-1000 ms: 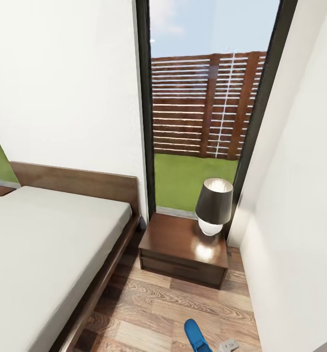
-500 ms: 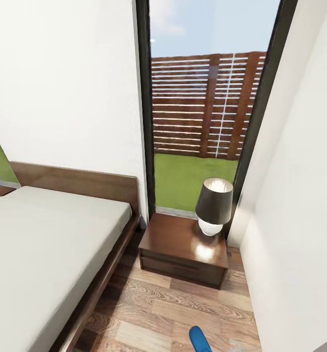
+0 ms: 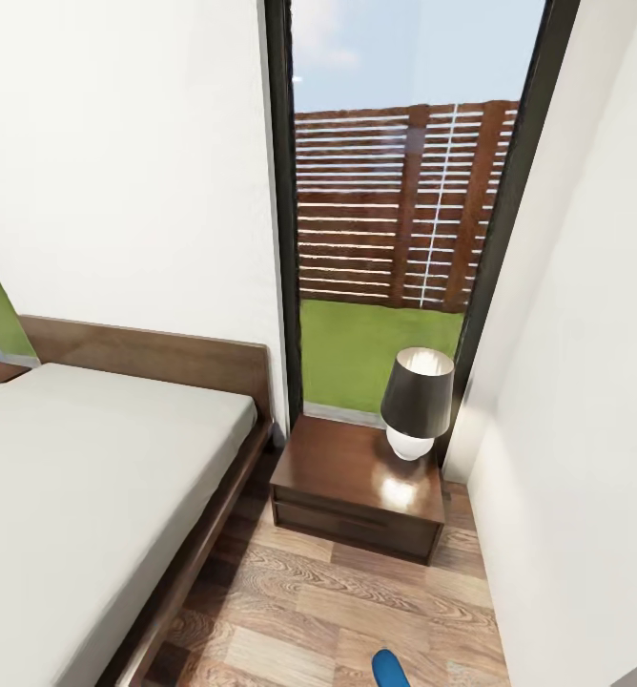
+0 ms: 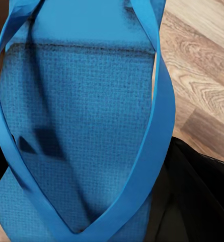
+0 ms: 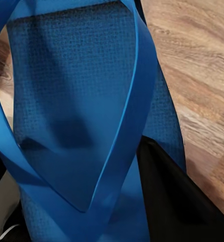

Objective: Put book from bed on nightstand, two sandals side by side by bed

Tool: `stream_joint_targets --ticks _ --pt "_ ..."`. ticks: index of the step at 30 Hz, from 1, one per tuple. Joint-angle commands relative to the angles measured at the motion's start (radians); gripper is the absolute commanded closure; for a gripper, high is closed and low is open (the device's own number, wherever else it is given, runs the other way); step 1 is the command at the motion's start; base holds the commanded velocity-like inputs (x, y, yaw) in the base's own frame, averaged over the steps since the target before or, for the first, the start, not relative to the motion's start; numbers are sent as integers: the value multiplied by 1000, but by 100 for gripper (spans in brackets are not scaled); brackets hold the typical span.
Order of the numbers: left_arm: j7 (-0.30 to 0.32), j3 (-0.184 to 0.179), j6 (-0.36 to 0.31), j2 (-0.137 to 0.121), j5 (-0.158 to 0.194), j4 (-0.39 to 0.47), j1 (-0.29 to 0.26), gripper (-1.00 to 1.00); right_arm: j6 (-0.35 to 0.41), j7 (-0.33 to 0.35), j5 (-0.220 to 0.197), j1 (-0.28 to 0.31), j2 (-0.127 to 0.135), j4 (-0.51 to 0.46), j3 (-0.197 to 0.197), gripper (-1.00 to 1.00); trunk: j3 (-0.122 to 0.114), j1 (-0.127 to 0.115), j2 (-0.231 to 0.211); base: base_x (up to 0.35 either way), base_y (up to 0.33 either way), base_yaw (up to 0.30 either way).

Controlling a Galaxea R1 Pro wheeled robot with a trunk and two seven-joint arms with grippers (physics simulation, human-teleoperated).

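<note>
Left gripper (image 4: 81, 201) closed on the first sandal (image 4: 76, 116): blue textured sole and blue straps lie between its dark fingers (image 4: 192, 201), seen in the left wrist view above the plank floor (image 4: 202, 85). Right gripper (image 5: 81, 201) likewise clamped on the second sandal (image 5: 76, 91), with one dark finger (image 5: 177, 201) pressed against the sole's edge, in the right wrist view.

Head view, by size:
- Bed (image 3: 80, 487), off-white mattress, brown headboard against the white wall (image 3: 128, 162), occupying the left side.
- Window (image 3: 404, 210), tall and dark-framed, giving onto a slatted fence (image 3: 395, 200) and lawn (image 3: 366, 348).
- Nightstand (image 3: 342, 477), glossy dark wood with one drawer front, standing just beside the head of the bed, below the window.
- Lamp (image 3: 417, 396), dark shade on a white round base, upright on the nightstand's far right corner.
- Sandal tip (image 3: 387, 668), blue, at the bottom edge over the floor in front of the nightstand; which of the two sandals it belongs to cannot be told.
</note>
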State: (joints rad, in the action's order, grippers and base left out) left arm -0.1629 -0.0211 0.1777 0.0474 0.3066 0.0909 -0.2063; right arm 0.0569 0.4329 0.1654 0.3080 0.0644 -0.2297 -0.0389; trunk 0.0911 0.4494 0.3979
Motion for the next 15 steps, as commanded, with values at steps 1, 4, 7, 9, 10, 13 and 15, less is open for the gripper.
stream_joint_targets --ticks 1,4,7,9,10,13,15 --pt "-3 -3 3 0 5 0 0 100 8 6 3 -4 0 -3 -10 100 2 1 2 0 0 0" --pt "-3 -3 4 1 5 0 0 100 6 8 3 -14 1 -3 -25 100 2 1 2 0 0 0" --pt "-3 -3 4 1 5 0 1 100 5 8 3 -19 -1 -3 -31 100 2 1 2 0 0 0" --pt "-3 -3 4 2 5 0 2 100 5 6 3 -20 -3 -3 -33 100 2 1 2 0 0 0" --pt "-3 -3 4 2 5 0 2 100 5 5 3 -21 -4 -2 -33 100 2 1 2 0 0 0" --pt "-3 -3 5 2 5 0 2 100 3 5 3 -22 -4 7 -35 100 2 1 2 0 0 0" --pt "-3 -3 5 2 5 0 2 100 1 4 3 -22 -3 25 -36 100 2 1 2 0 0 0"
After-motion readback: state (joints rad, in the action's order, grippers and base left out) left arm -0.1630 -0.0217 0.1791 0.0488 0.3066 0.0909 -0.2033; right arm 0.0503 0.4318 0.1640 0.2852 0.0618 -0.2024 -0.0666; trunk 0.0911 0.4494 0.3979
